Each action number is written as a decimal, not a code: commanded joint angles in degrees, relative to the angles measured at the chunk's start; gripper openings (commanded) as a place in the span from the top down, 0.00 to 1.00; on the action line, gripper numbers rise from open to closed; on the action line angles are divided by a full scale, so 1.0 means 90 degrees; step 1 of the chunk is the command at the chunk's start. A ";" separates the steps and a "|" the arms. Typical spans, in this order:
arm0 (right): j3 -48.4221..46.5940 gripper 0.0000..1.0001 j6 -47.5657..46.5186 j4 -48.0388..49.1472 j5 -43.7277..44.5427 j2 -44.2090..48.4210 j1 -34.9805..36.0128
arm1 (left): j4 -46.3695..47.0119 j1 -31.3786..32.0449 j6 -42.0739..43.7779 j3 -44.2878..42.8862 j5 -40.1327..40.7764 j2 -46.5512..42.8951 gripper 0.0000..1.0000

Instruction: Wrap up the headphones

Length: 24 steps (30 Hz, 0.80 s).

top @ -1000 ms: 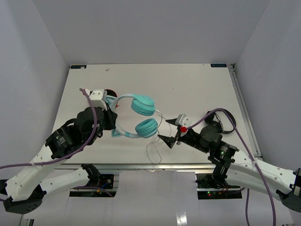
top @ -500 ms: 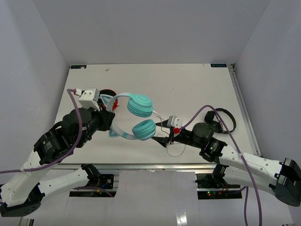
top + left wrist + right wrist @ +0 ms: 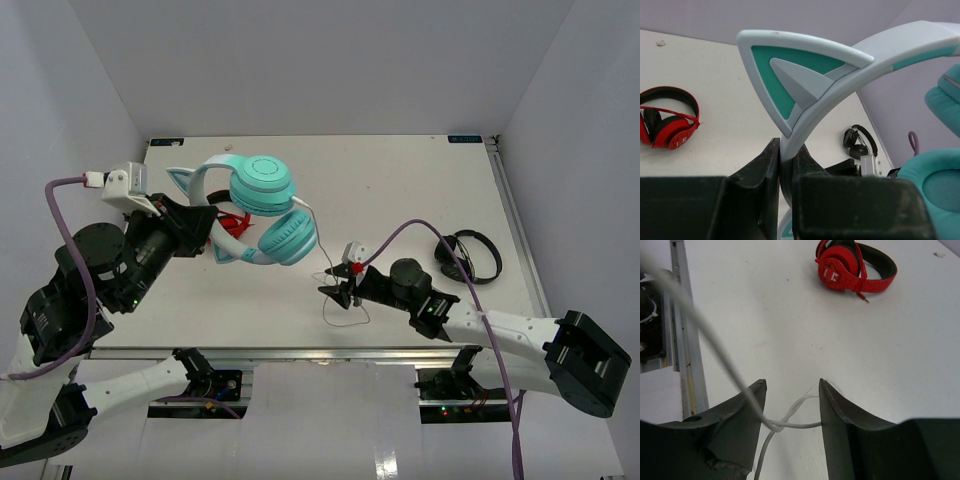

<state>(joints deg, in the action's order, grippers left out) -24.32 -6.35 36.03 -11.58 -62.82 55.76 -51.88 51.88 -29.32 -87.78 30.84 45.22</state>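
- Teal headphones (image 3: 262, 187) are up off the tabletop (image 3: 400, 190), over its left side, hanging from the left claw (image 3: 203, 224).
- From the left wrist camera we see that claw (image 3: 786, 150) clamped tight on the pale band (image 3: 875, 62), right below one of the little cat ears (image 3: 790, 75). Both fingers press on the band, no gap.
- Cups sit one above the other in the top view, the upper one facing the camera and the lower one (image 3: 287, 235) just below and to the right of it.
- The thin white cord (image 3: 345, 312) ends in a loose loop on the tabletop near the front edge, right under the right claw (image 3: 336, 286).
- Right claw (image 3: 790, 390) is spread apart, not pinching anything. In its wrist view the cord (image 3: 790, 424) passes across the gap between the two fingers, and it looks knotted or crossed over itself there.
- We can't tell from these views whether the cord actually rests against a finger or just passes in front.
- The red-and-black set (image 3: 852, 267) lies flat on the tabletop, mostly hidden under the teal headphones in the top view (image 3: 235, 222).
- The black set (image 3: 468, 257) lies over on the right side, well apart from everything else.
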 commanded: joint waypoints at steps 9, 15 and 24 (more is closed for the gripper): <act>0.0108 0.48 0.0542 0.0334 0.0078 -0.0156 -0.0842 | 0.0204 -0.0012 -0.0004 -0.0640 0.1651 -0.0013 1.00; -0.0049 0.44 0.0756 -0.0369 0.0758 -0.0100 -0.1067 | 0.0224 -0.0012 0.0066 -0.0596 0.2141 -0.0132 1.00; -0.0238 0.15 0.1429 -0.1172 0.0257 -0.0354 -0.1830 | 0.0217 -0.0012 0.0260 -0.0336 0.3202 -0.0045 1.00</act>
<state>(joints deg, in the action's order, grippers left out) -23.90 3.67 28.38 -5.05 -64.61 41.63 -53.59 51.88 -27.12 -91.60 53.10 44.62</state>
